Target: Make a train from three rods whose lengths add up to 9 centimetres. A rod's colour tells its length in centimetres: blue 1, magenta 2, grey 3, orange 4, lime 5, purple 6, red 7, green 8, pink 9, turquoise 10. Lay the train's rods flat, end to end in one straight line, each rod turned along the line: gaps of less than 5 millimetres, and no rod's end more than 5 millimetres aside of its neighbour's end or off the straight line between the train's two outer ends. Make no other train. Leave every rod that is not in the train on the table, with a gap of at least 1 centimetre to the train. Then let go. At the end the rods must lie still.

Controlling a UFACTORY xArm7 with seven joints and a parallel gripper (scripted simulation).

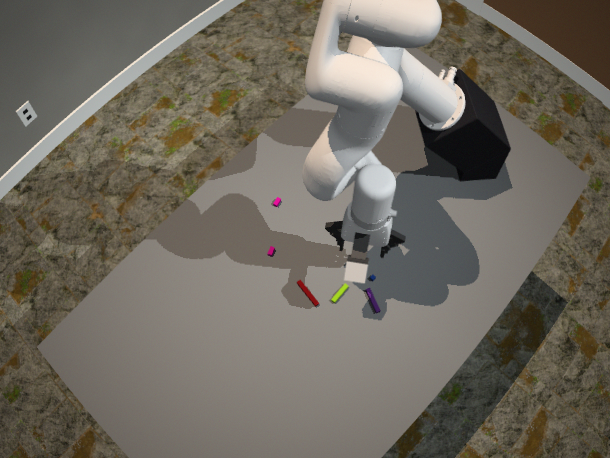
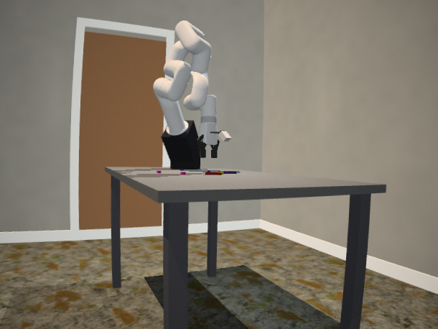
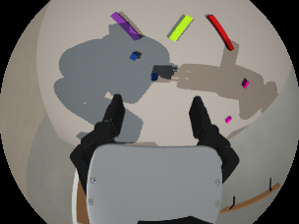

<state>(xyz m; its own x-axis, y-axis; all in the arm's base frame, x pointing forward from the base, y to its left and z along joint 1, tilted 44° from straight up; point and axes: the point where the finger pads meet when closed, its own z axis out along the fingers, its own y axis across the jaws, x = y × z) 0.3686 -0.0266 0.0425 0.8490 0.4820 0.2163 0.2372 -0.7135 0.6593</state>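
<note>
My gripper [image 1: 362, 251] [image 2: 209, 156] [image 3: 157, 102] is open and empty, pointing down high above the table. A purple rod [image 1: 373, 301] [image 3: 126, 26], a lime rod [image 1: 340, 293] [image 3: 181, 28] and a red rod [image 1: 307, 293] [image 2: 214, 173] [image 3: 220, 32] lie apart, each turned differently. A blue rod [image 1: 372, 277] [image 3: 134, 56] lies near the purple one. Another blue rod [image 3: 154, 77] lies closer to the gripper, hidden in the top view. One magenta rod [image 1: 271, 251] [image 2: 183, 173] [image 3: 245, 83] lies in the arm's shadow, another magenta rod [image 1: 277, 202] [image 2: 159, 172] [image 3: 228, 119] outside it.
The grey table [image 1: 225, 360] [image 2: 273, 184] carries all the rods. The arm's black base [image 1: 470, 145] [image 2: 181, 152] stands at the table's far end. The white camera block [image 1: 356, 272] [image 2: 225, 136] sticks out beside the gripper. Dark shadows of the arm fall across the rods' area.
</note>
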